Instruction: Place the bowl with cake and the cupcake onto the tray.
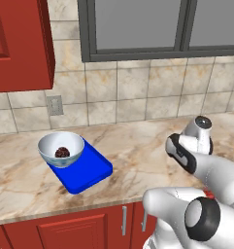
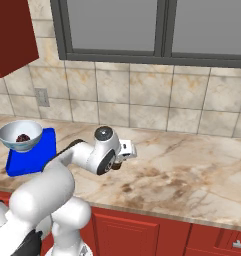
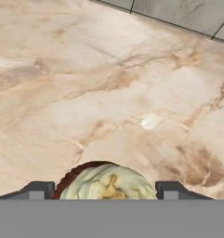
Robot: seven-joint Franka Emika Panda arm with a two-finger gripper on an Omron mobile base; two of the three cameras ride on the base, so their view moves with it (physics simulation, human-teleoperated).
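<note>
The cupcake [image 3: 106, 183], tan-yellow on top with a dark brown wrapper, fills the whole gap between my gripper's [image 3: 104, 189] two finger tips, and both tips press on its sides. In the right base view my gripper [image 2: 121, 161] is low over the marble counter, right of the tray. The white bowl [image 1: 48, 146] with the dark maroon cake [image 1: 62, 152] inside stands on the far left end of the bright blue tray [image 1: 91, 168]. The same bowl [image 2: 19, 146], cake [image 2: 23, 137] and tray [image 2: 34, 155] sit at the left of the right base view.
A tiled wall with an outlet [image 1: 54, 105] and a window backs the counter. A red upper cabinet [image 1: 21, 44] hangs above the tray's side. The counter's front edge [image 1: 89, 204] runs close below the tray, with red cabinet doors under it.
</note>
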